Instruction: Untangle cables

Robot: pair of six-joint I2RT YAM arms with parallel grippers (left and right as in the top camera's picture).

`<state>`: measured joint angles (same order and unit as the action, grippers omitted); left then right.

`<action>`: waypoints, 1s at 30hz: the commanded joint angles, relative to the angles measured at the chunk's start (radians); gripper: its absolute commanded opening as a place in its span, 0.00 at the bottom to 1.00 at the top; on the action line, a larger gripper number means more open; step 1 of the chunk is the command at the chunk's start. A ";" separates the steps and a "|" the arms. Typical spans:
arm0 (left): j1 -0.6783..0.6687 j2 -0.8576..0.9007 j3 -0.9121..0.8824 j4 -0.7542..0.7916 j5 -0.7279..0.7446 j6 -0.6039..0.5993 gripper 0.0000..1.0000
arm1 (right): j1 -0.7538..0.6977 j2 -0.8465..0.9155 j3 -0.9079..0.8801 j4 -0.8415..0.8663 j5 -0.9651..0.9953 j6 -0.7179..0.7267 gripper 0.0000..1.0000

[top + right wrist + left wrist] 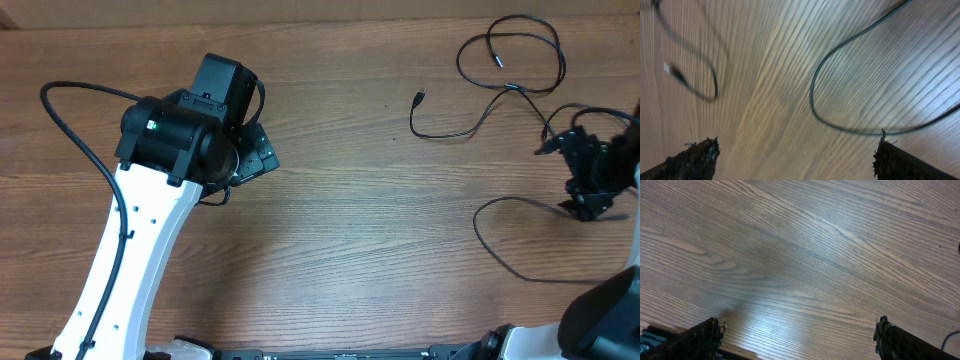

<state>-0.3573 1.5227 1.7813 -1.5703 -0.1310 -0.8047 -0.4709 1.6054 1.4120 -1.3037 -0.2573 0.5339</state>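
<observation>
STEP: next strand is to be picked, by judgement | CABLES: cables (505, 88) are spread in loose loops around the right gripper (797, 145), none gripped | TOOLS: right gripper is held wide, empty; left gripper (800, 332) likewise, well apart from it | TIP: one strand only should be pinched near a plug end, then drawn clear.

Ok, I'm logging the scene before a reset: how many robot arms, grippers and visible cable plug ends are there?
Robot arms: 2, left arm, right arm
Grippers: 2, left gripper, right gripper, both open
Cable plug ends in view: 2
Total: 6
</observation>
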 commanded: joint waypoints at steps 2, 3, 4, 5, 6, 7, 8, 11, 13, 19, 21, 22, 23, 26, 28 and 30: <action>0.003 -0.004 0.020 0.000 0.001 0.019 0.99 | 0.041 -0.055 0.008 -0.037 -0.006 -0.046 1.00; 0.003 -0.004 0.020 0.000 0.001 0.019 0.99 | 0.047 -0.061 0.008 -0.048 -0.006 -0.054 1.00; 0.003 -0.004 0.020 0.000 0.001 0.019 0.99 | 0.055 -0.071 0.008 -0.058 -0.006 -0.065 1.00; 0.003 -0.004 0.020 0.000 0.001 0.019 0.99 | 0.061 -0.082 0.008 -0.068 -0.006 -0.073 1.00; 0.003 -0.004 0.020 0.000 0.001 0.019 1.00 | 0.065 -0.092 0.008 -0.078 -0.006 -0.077 1.00; 0.003 -0.004 0.020 0.000 0.002 0.019 1.00 | 0.071 -0.106 0.008 -0.089 -0.006 -0.085 1.00; 0.003 -0.004 0.020 0.001 0.002 0.019 1.00 | 0.073 -0.120 0.008 -0.098 -0.006 -0.093 1.00; 0.003 -0.004 0.020 0.002 0.002 0.019 0.99 | 0.077 -0.171 0.008 -0.132 -0.006 -0.098 1.00; 0.003 -0.004 0.020 0.006 0.002 0.019 0.99 | 0.077 -0.208 0.008 -0.146 -0.006 -0.110 1.00; 0.003 -0.004 0.020 0.006 0.001 0.019 0.99 | 0.082 -0.331 0.008 -0.202 -0.006 -0.124 1.00; 0.003 -0.004 0.020 0.006 0.001 0.019 1.00 | 0.094 -0.374 0.008 -0.211 -0.006 -0.124 1.00; 0.003 -0.004 0.020 0.006 0.001 0.019 0.99 | 0.103 -0.392 0.008 -0.216 -0.006 -0.124 1.00; 0.003 -0.004 0.020 0.006 0.001 0.019 0.99 | 0.113 -0.413 0.008 -0.221 -0.006 -0.124 1.00; 0.003 -0.004 0.020 0.006 0.001 0.019 1.00 | 0.148 -0.458 0.008 -0.248 -0.007 -0.124 1.00; 0.003 -0.004 0.020 0.006 0.001 0.019 1.00 | 0.175 -0.481 0.008 -0.266 -0.008 -0.124 1.00; 0.003 -0.004 0.020 0.006 0.001 0.019 0.99 | 0.209 -0.504 0.008 -0.287 -0.018 -0.124 1.00</action>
<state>-0.3573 1.5227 1.7813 -1.5665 -0.1307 -0.8047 -0.2897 1.1263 1.4120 -1.5852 -0.2634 0.4175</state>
